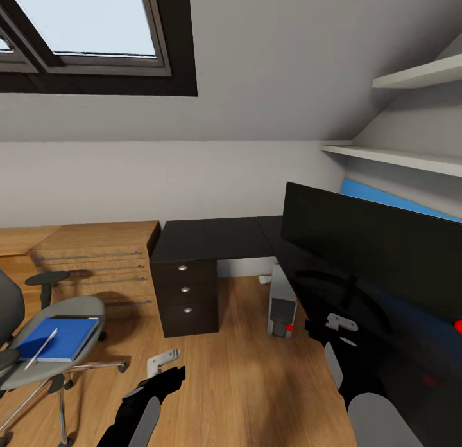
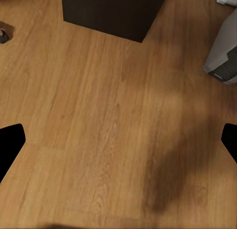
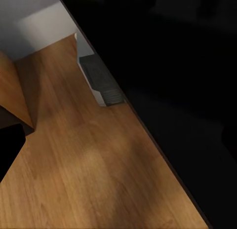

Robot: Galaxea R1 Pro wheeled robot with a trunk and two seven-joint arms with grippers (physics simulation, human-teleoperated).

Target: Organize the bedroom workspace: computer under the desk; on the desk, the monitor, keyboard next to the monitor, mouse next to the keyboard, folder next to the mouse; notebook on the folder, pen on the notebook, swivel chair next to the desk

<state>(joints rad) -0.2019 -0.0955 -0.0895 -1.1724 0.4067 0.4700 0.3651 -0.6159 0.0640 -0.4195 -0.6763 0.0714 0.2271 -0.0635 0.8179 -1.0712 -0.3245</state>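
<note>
While the swivel chair point(image 1: 38, 344) stands at the far left of the head view on the wooden floor point(image 1: 244, 370), its grey seat carries the blue folder point(image 1: 61, 338), and the thin silvery pen point(image 1: 41, 349) lies slanted across the folder's near corner. A dark notebook cannot be made out on the chair. The black L-shaped bench point(image 1: 212, 238) runs from the middle of the room along the right side, with its drawer unit point(image 1: 187, 296) and three silver knobs beneath the left end. The monitor point(image 1: 378, 248) stands on the bench at the right, black front facing the robot, a red dot point(image 1: 458, 326) at its lower corner. The light grey computer point(image 1: 282, 306) sits on the floor under the bench, just right of the drawers; its edge also shows in the left wrist view point(image 2: 224, 51) and in the right wrist view point(image 3: 98, 78). Light wooden cabinets point(image 1: 96, 261) line the wall behind the chair.

The left end effector point(image 1: 163, 370) hangs above bare floor, well apart from the chair; in the left wrist view its fingertips point(image 2: 10, 142) sit far apart, jaws spread and empty. The right end effector point(image 1: 330, 328) hovers at the bench's front edge before the monitor stand; whether its jaws are apart or together cannot be told.
</note>
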